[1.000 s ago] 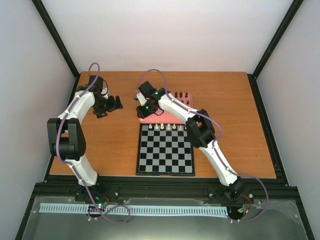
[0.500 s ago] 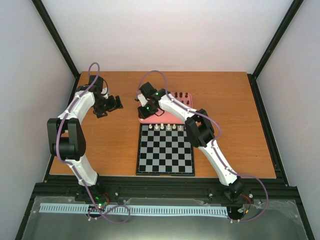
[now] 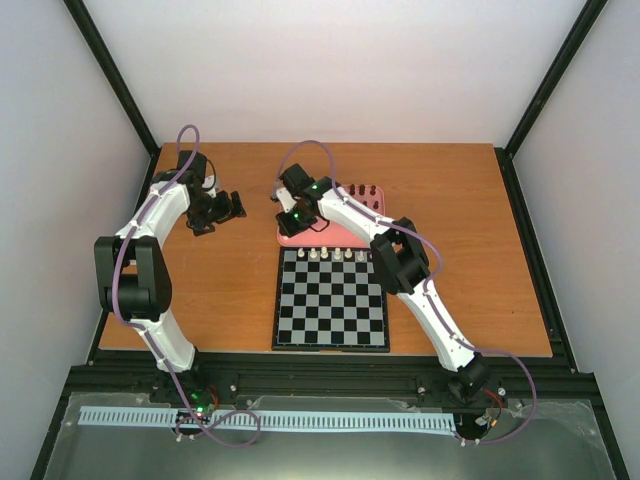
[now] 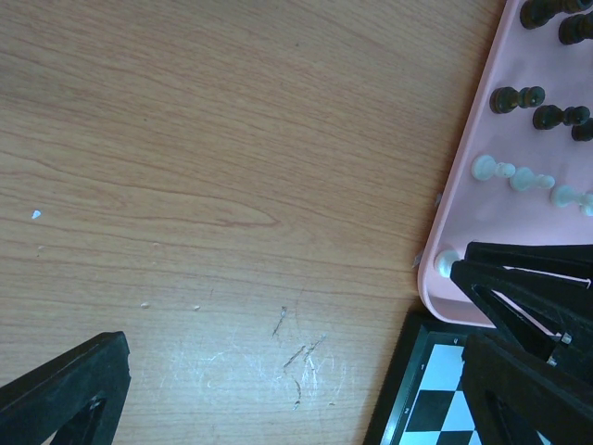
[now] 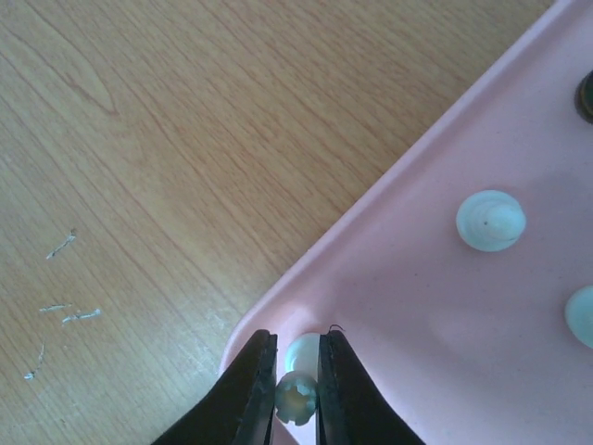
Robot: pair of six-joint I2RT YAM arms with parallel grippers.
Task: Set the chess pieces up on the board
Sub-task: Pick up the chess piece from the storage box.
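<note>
We get the top cam high on the near side, covering the whole table [image 3: 220, 290]. Wrist cams face straight down, the right much closer. Both share the pink tray [image 4: 459, 232] corner, and the left adds the board [image 4: 435, 408] corner.

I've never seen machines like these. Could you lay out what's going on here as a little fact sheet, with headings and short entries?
Setting: wooden table with a checkered board and a pink tray just beyond its far edge
Right gripper: closed on a white piece at the tray's corner
Left gripper: open, empty, over bare table left of the tray
On the board: placed white pieces along the far row only
In the tray: spare white pieces and dark pieces
</note>
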